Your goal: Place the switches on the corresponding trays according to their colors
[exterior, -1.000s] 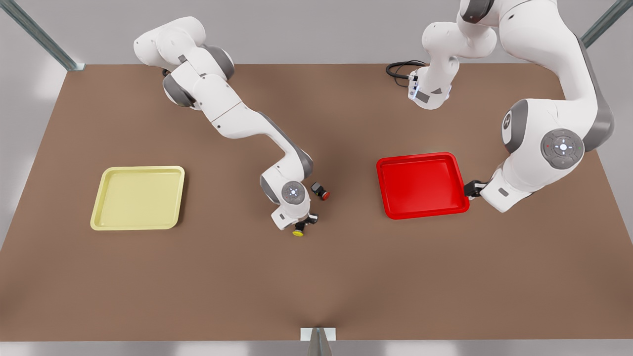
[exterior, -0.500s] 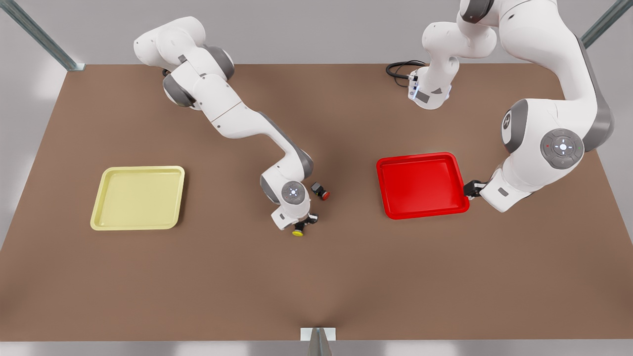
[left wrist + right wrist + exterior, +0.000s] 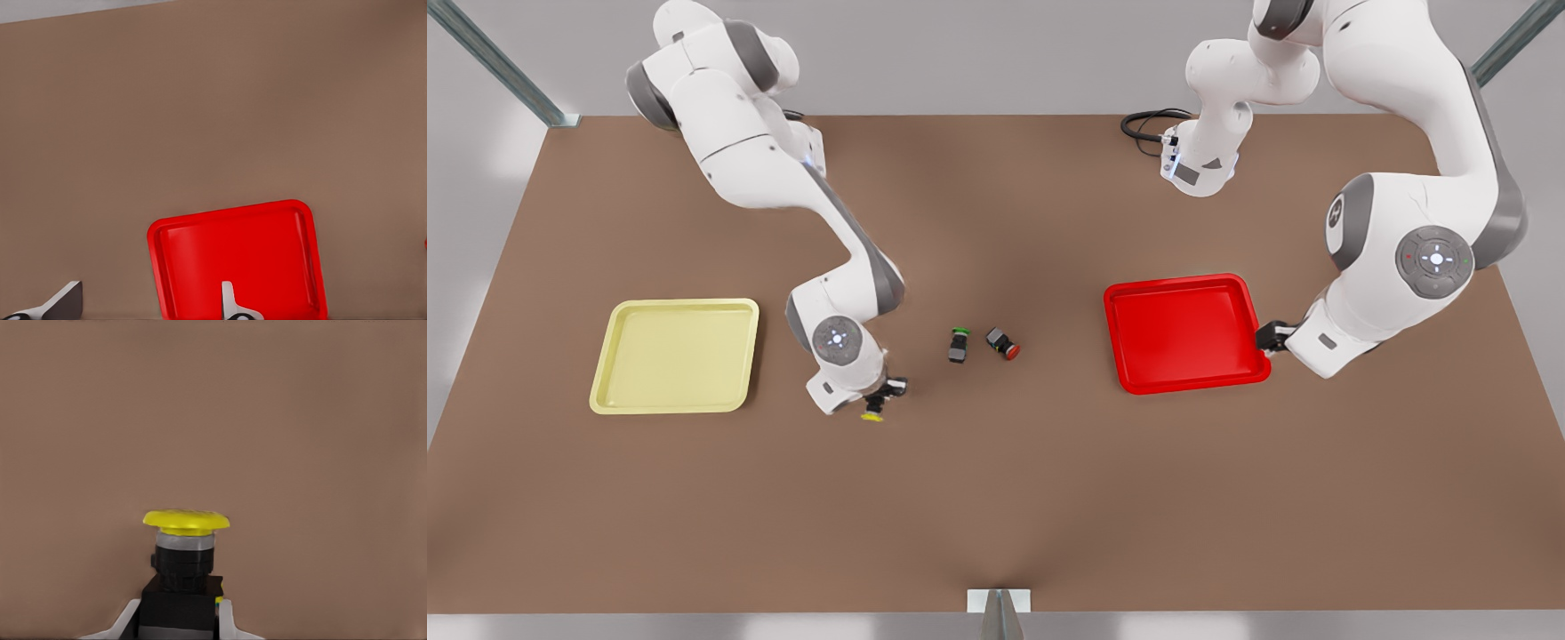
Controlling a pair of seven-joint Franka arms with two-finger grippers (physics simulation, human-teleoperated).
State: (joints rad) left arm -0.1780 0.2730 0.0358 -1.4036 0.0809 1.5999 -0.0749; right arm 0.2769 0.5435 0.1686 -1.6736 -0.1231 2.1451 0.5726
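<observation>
Holding the tiny yellow-capped push-button switch (image 3: pixel 185 553) pinched tight in the right hand (image 3: pixel 876 400), near the matching pale yellow square plastic tray (image 3: pixel 676 356), and waiting with the left hand (image 3: pixel 1267 338) open and empty beside the bright red square tray (image 3: pixel 1183 333).

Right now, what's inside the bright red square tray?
Nothing shows inside the bright red square plastic tray: its floor is bare. The left tool sits at its rim on the front view's right, hiding a small part of that edge.
</observation>
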